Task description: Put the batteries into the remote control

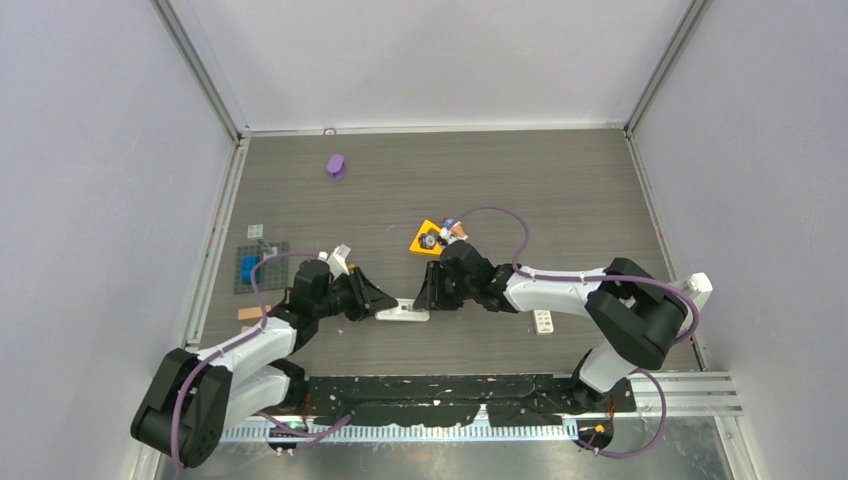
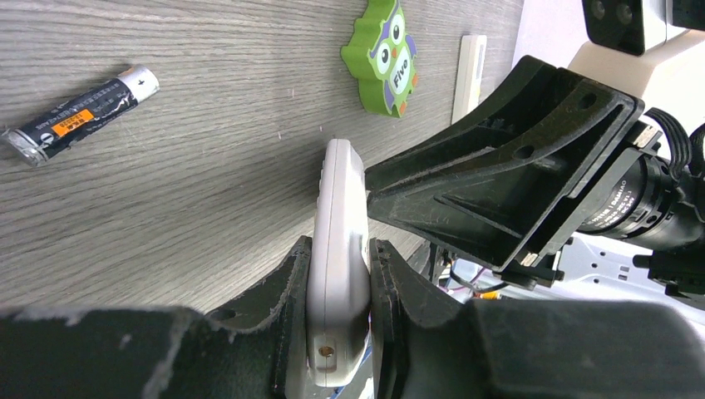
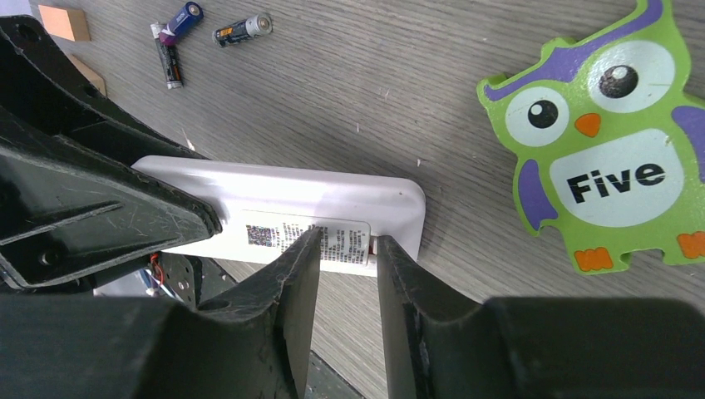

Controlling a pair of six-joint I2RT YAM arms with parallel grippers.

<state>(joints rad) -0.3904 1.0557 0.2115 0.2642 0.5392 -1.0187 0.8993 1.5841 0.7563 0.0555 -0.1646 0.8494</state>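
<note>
The white remote control (image 1: 408,313) is held with its labelled back facing up between the two arms. My left gripper (image 2: 339,249) is shut on one end of the remote control (image 2: 339,187), a pad on each flat face. My right gripper (image 3: 347,241) is at the other end, its fingertips (image 3: 309,243) resting on the remote's labelled back (image 3: 283,208) with a narrow empty gap between them. Three batteries lie loose on the table beyond: a purple one (image 3: 181,20) and two dark ones (image 3: 169,61) (image 3: 243,29). One dark battery with an orange label (image 2: 79,114) shows in the left wrist view.
A green owl block marked "Five" (image 3: 594,141) lies to the right of the remote, with a white strip (image 2: 471,75) beyond it. Two wooden blocks (image 3: 65,21) lie by the batteries. A purple object (image 1: 336,166), an orange piece (image 1: 428,238) and a grey plate (image 1: 260,267) sit farther back.
</note>
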